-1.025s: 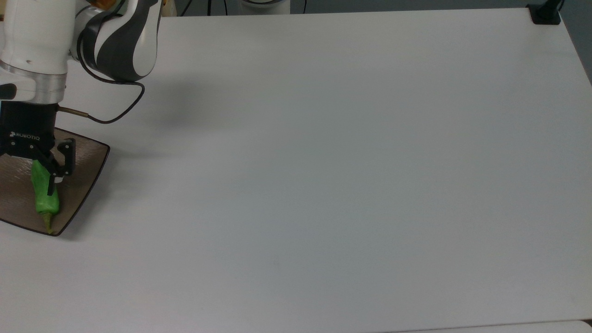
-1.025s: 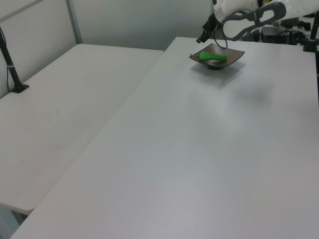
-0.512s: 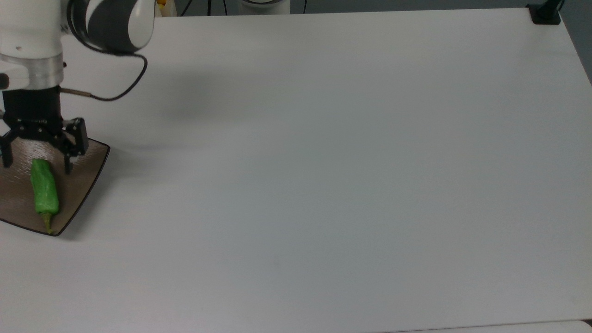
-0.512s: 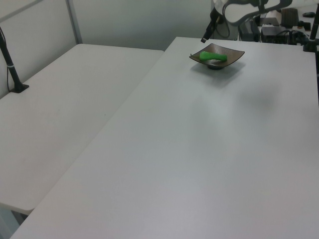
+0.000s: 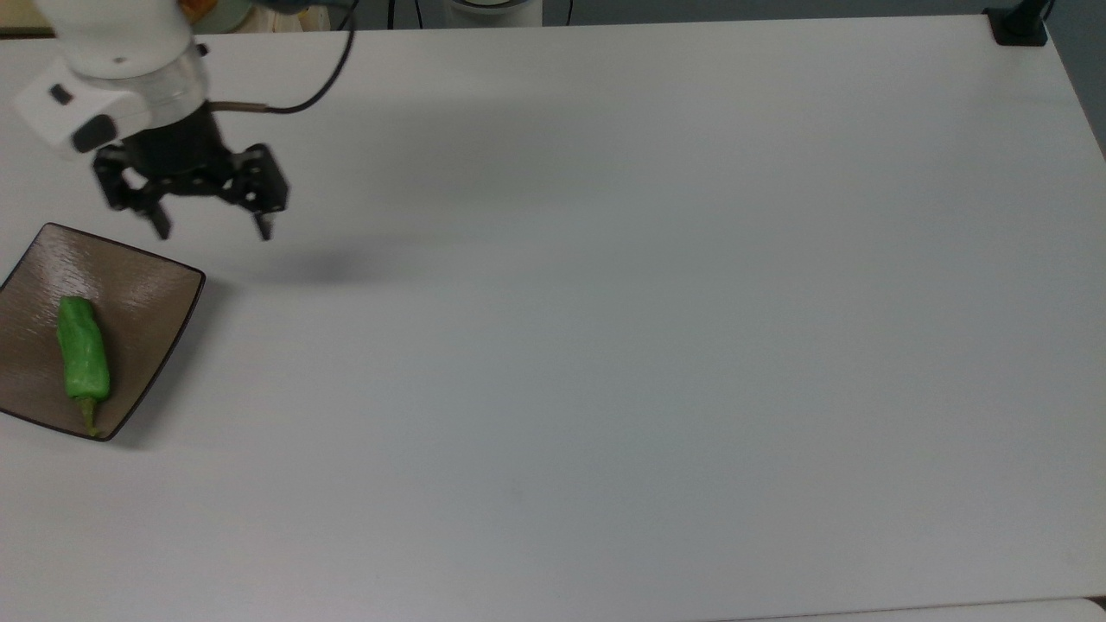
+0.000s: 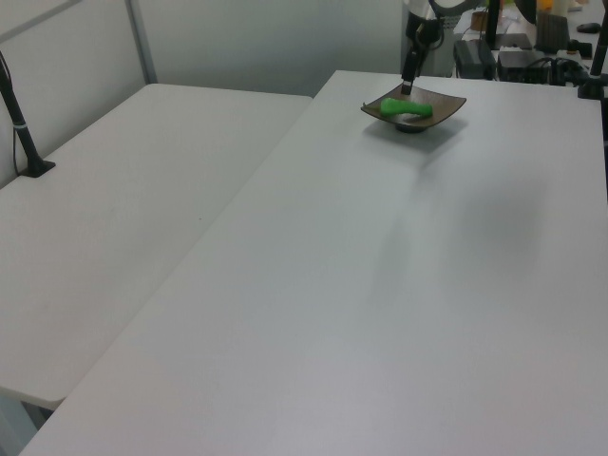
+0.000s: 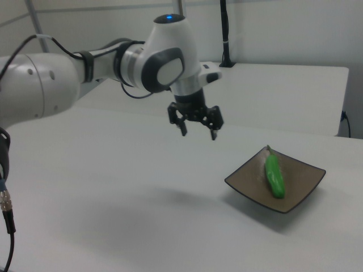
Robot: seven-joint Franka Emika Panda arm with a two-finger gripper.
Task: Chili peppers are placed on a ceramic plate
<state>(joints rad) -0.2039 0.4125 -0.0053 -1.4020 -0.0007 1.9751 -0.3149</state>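
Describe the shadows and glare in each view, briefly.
Top view: soft shadow on the table right of the gripper; rippled sheen on the ceramic plate. Right view: broad faint shadow beneath the arm. Left view: faint shadow right of the plate, even light.

surface: white table | on it: ceramic plate, top view's left edge | plate: upright

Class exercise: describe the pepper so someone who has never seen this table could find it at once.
On the white table, find the square brown plate at the top view's left edge. The pepper lies on it, stem toward the plate's near corner. It is the one bright green thing there; the open gripper hangs apart, above bare table.
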